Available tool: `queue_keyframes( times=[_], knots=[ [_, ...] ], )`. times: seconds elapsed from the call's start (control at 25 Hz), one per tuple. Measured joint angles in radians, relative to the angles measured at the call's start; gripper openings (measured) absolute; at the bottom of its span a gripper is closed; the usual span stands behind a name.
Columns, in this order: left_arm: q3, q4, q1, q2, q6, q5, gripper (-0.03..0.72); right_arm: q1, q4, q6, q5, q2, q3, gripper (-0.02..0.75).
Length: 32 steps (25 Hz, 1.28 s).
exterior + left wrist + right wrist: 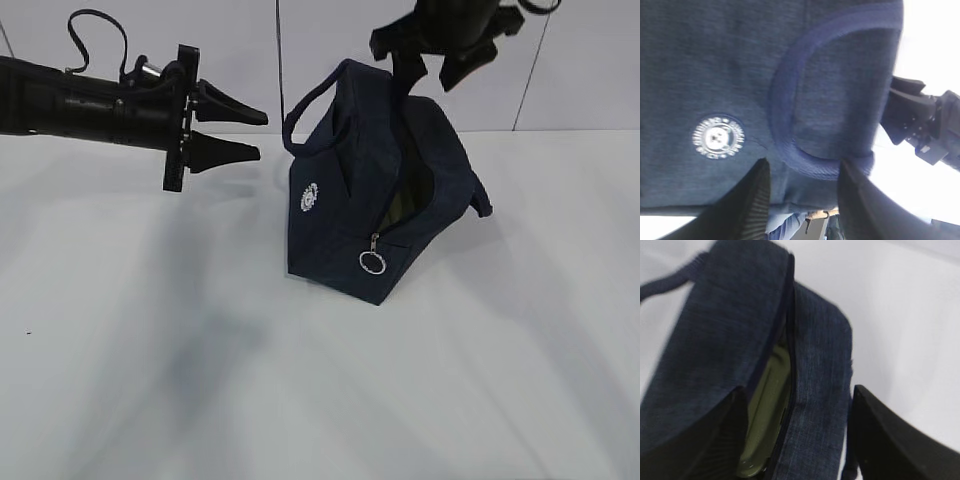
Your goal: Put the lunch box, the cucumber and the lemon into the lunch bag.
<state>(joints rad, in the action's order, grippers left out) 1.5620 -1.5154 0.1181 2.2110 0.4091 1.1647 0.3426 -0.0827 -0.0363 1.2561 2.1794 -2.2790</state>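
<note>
1 of 3 items shows inside: the boxy navy fabric lunch bag [385, 190] stands mid-desk [150, 380], unzipped, with the smooth sage-green lunch box [767, 405] lid in its slot; cucumber and lemon are unseen. The right gripper [430, 62], jaws parted, straddles the bag's top edge. The left gripper [245, 133] hangs released just left.

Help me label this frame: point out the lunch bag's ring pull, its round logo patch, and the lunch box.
ring pull [372, 262], exterior view, silver ring
logo patch [718, 137], left wrist view, patch centre
lunch box [768, 405], right wrist view, green lid inside the opening
</note>
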Motion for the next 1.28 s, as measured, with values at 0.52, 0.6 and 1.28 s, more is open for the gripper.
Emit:
queue_keyframes(
  times=[0.52, 0.6, 1.28],
  knots=[
    [0.000, -0.019, 0.044, -0.048, -0.008, 0.003, 0.317, -0.050, 0.050, -0.001, 0.000, -0.018, 0.010, 0.391],
    [0.015, -0.013, 0.055, -0.050, -0.006, 0.003, 0.317, -0.052, 0.048, -0.002, 0.000, -0.041, 0.018, 0.391],
    [0.417, 0.484, 0.195, -0.038, -0.151, -0.064, 0.317, -0.056, -0.029, -0.002, -0.002, -0.406, 0.445, 0.391]
  ],
)
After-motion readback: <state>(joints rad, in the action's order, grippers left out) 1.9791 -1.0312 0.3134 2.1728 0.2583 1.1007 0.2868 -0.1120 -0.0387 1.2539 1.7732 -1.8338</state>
